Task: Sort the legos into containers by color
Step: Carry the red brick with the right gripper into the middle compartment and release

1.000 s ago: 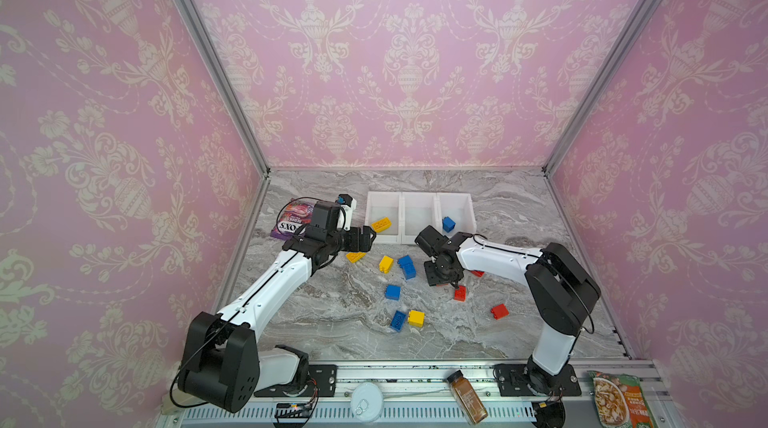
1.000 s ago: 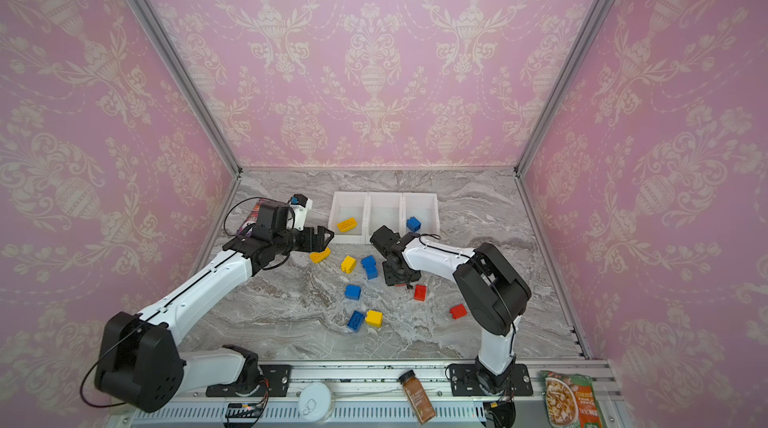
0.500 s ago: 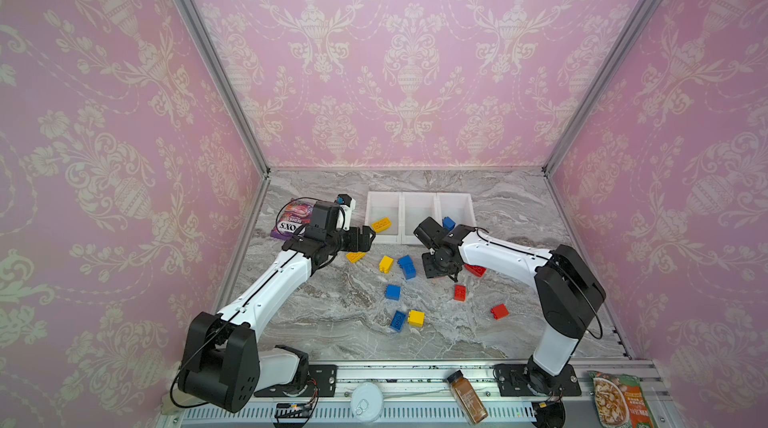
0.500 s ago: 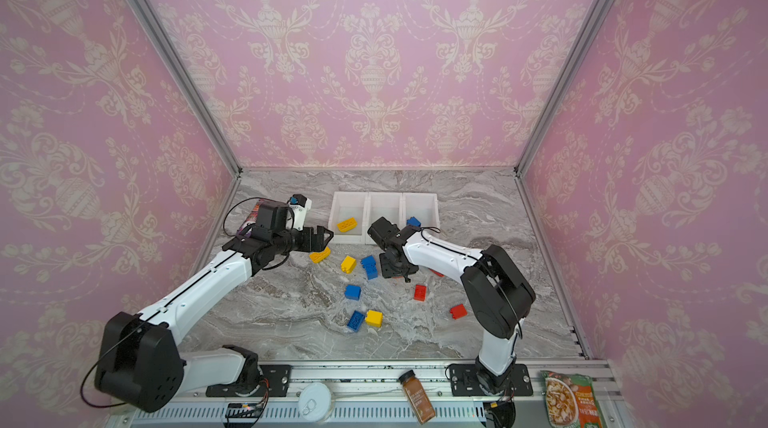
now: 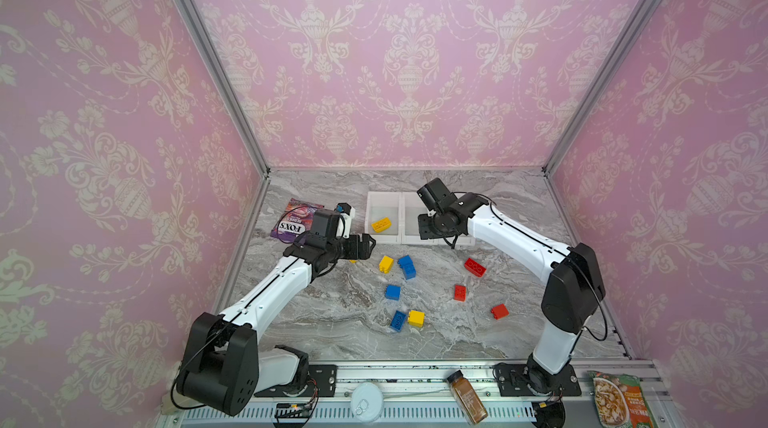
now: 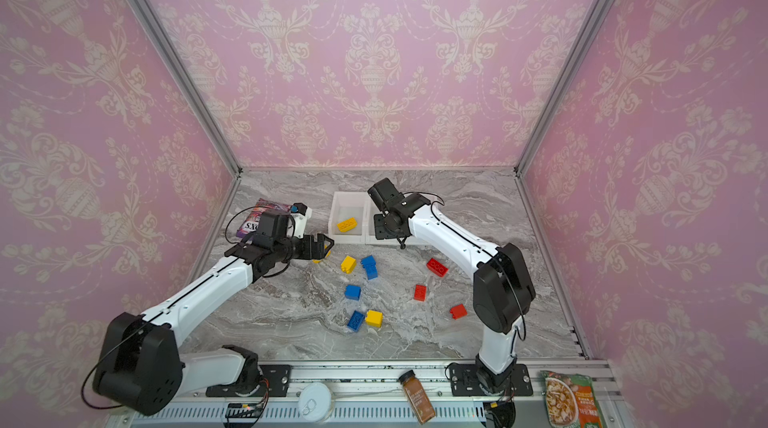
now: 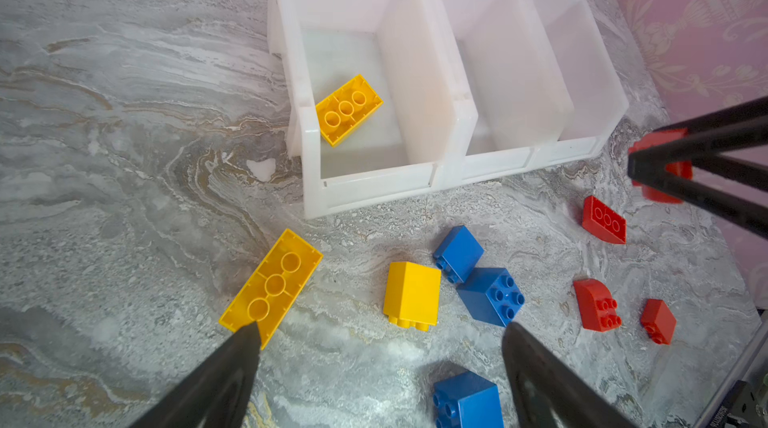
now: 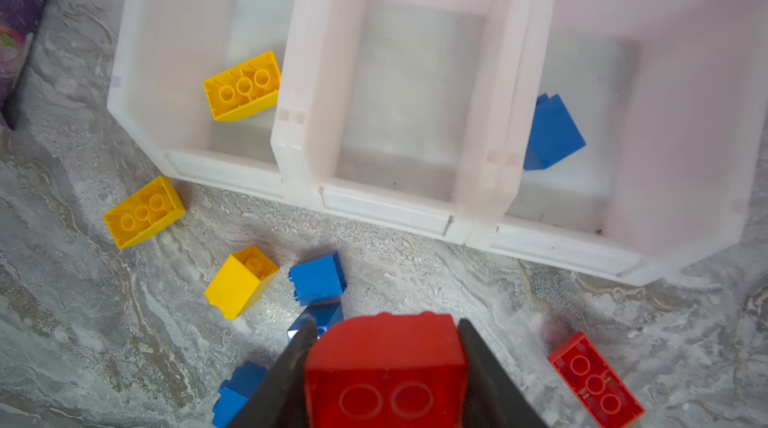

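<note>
Arms [image 5: 270,284] extend toward containers [image 7: 374,185]: right tool [image 8: 386,325] clamps red brick [image 8: 386,367], left tool [image 7: 380,329] spread wide.

Both arms stretch forward and inward. The left gripper [image 7: 380,330] points ahead, held low, jaws spread wide. The right gripper [image 8: 384,328] sits higher, tipped downward, its jaws clamped on a red lego [image 8: 386,363].

I see the grey marble counter [image 5: 324,322] carrying the row of white containers [image 5: 384,198] at the upper centre of a top view, with a purple sweet packet [image 5: 293,222] lying to their left. Loose legos [image 5: 392,292] lie scattered below them: blue and yellow mid-frame, three red toward the right.
</note>
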{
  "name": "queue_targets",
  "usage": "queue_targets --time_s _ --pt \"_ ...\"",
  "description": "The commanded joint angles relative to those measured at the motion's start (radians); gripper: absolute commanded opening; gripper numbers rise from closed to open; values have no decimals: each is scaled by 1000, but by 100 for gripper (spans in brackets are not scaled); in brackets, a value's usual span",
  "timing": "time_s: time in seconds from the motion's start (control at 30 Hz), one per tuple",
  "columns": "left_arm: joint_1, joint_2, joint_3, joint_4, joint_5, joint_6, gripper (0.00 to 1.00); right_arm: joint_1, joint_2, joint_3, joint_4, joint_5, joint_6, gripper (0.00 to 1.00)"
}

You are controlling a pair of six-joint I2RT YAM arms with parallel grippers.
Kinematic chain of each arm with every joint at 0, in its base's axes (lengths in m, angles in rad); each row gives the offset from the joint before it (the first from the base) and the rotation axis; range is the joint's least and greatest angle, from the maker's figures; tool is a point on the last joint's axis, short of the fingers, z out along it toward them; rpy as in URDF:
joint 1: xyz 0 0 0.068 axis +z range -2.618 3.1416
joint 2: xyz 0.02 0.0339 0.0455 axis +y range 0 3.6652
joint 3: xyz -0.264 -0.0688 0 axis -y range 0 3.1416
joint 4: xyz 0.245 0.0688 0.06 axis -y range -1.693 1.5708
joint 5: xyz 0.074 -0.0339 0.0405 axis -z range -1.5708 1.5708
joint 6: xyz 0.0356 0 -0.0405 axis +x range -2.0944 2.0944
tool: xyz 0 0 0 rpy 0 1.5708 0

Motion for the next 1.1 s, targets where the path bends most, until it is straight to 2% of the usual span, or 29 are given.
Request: queue_targets --time_s 0.0,0.23,0.33,0.57,0.77,1.07 --pt "9 -28 -30 31 39 -33 94 -18 67 79 -34 11 -53 48" --pt "8 -40 -58 62 49 -57 96 -66 223 215 -18 0 -74 48" --pt "8 -46 -59 68 48 -60 99 -72 299 282 -30 -16 -79 48" --pt "6 -49 -96 85 50 -66 99 -80 421 392 -57 -19 -78 49" --pt "7 -57 -105 90 43 -67 99 -86 458 403 -57 -31 -73 52" --pt "6 -63 -96 72 2 -57 99 -88 438 382 -56 -48 -79 63"
